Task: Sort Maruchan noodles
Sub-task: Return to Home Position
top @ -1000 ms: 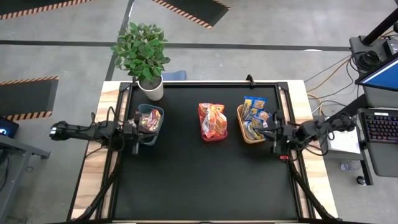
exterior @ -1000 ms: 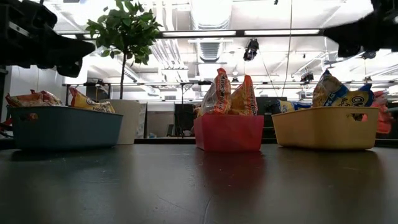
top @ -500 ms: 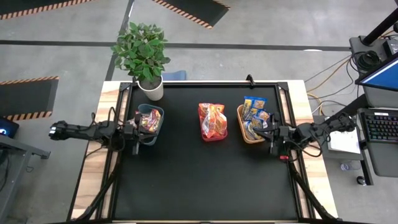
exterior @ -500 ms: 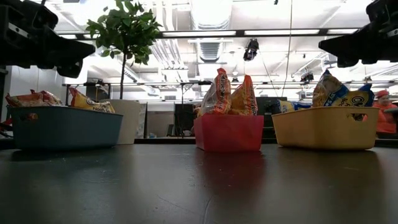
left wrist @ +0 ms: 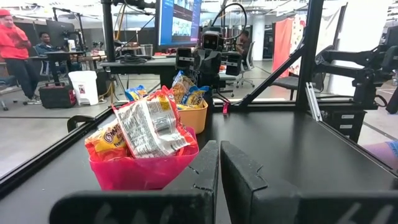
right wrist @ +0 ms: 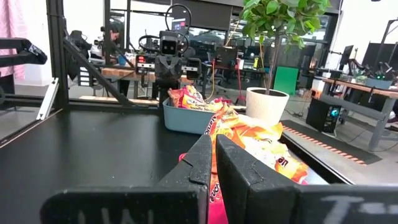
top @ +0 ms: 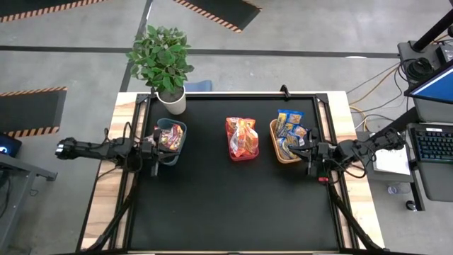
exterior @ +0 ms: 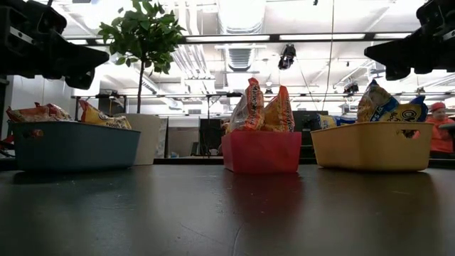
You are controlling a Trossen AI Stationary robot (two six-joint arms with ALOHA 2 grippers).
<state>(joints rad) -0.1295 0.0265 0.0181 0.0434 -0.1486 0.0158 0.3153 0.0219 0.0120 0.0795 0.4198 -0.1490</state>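
STATUS: noodles (exterior: 263,107) all binned by colour: reddish in teal bin (exterior: 75,146), orange in red bin (exterior: 261,153), blue-and-yellow in tan bin (exterior: 370,146); none loose on worktop (top: 233,205) | LEFT: left gripper (left wrist: 218,149) fingers pressed together, empty, just beside teal bin | RIGHT: right gripper (right wrist: 211,142) likewise, beside tan bin | JUDGEMENT: sorting appears complete, hence arms parked clear.

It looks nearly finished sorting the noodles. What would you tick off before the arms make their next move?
1. Left gripper fingers shut, holding nothing: ok.
2. Right gripper fingers shut, holding nothing: ok.
3. Nothing loose on the table: ok.
4. Orange packets in red bin, blue-and-yellow packets in tan bin: ok.
5. Teal bin holding one colour only: cannot tell.
6. Both grippers above the bin rims, low view: ok.
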